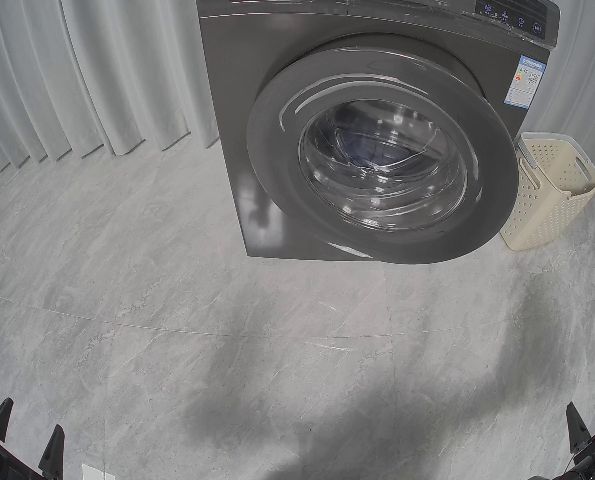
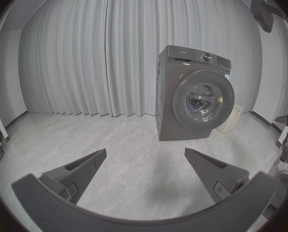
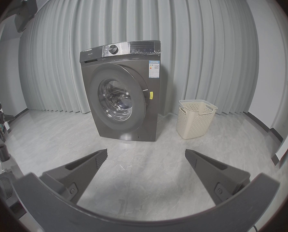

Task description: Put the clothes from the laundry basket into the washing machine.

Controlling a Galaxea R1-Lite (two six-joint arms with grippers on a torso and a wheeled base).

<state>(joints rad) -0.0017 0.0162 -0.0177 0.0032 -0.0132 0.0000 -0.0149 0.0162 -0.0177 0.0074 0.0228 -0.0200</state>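
Covering the washing machine drum at upper centre, its door bars entry; the laundry basket stands just right. Left gripper and right gripper are spread, empty.

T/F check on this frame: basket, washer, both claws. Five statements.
1. The laundry basket stands on the floor, to the robot's right of the washing machine. True.
2. The left claw grips a garment. False: it is open and empty.
3. The right claw is open. True.
4. The laundry basket lies tipped on its side. False: it stands upright.
5. Curtains hang behind the washing machine. True.
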